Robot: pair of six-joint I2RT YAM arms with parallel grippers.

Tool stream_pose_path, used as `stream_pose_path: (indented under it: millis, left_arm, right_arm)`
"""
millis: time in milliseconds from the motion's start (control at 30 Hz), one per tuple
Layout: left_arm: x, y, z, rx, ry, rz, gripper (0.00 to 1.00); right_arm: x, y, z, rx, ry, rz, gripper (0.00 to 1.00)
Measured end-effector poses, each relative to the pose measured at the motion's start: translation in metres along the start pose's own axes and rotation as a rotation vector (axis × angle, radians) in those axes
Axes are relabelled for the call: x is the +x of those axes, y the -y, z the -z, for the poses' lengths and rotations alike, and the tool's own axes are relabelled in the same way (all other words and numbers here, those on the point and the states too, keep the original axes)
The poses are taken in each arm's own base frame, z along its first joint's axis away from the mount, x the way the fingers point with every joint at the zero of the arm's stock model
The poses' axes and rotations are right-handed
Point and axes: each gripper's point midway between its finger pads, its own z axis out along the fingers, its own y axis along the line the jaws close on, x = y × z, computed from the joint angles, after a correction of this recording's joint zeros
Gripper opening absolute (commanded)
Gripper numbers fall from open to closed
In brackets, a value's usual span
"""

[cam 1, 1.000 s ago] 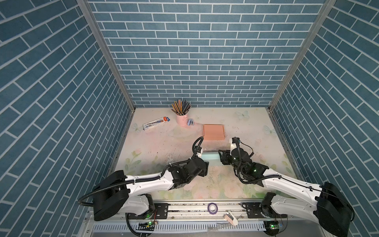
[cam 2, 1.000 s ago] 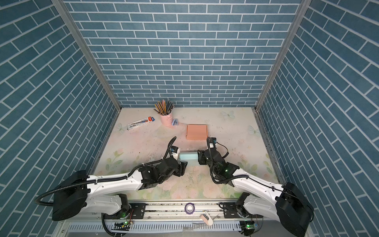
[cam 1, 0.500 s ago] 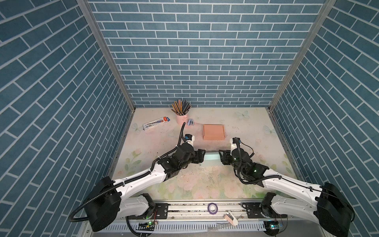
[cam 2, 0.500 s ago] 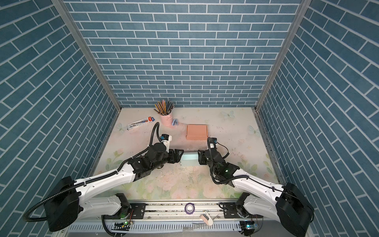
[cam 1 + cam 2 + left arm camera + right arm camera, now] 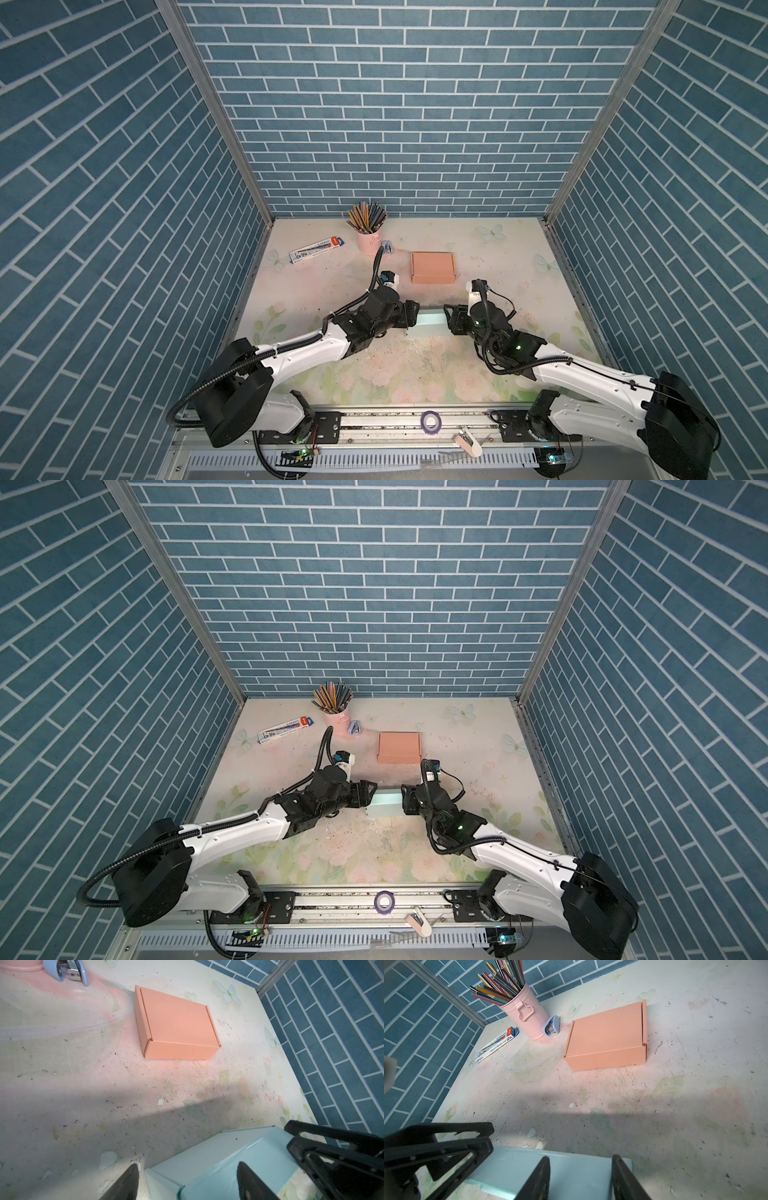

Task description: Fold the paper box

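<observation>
The paper box (image 5: 432,321) (image 5: 386,806) is light blue and lies mid-table between my two grippers in both top views. My left gripper (image 5: 414,315) (image 5: 371,796) is at its left end and is open. In the left wrist view my left gripper (image 5: 187,1180) straddles a corner of the box (image 5: 218,1159), one finger beside it over the table, the other over its blue panel. My right gripper (image 5: 449,319) (image 5: 404,801) is at the right end. In the right wrist view its fingers (image 5: 538,1178) stand apart over the flat blue panel (image 5: 512,1167), holding the box's right end between them.
A closed orange box (image 5: 433,268) sits just behind the blue one. Further back left stand a pink cup of pencils (image 5: 369,239), a small blue stapler (image 5: 387,248) and a pen carton (image 5: 318,251). A purple tape roll (image 5: 431,422) lies on the front rail.
My left arm has shifted and turned its gripper a little at the box's left end. The right arm and the box have stayed put.
</observation>
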Motion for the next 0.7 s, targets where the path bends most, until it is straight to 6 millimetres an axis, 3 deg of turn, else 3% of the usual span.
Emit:
stream_pose_path:
  millis: [700]
  left_arm:
    - [0.018,-0.001,-0.018,0.018,0.043,0.029,0.75]
  right_arm:
    - [0.012,0.005,0.007,0.004,-0.041,-0.01,0.5]
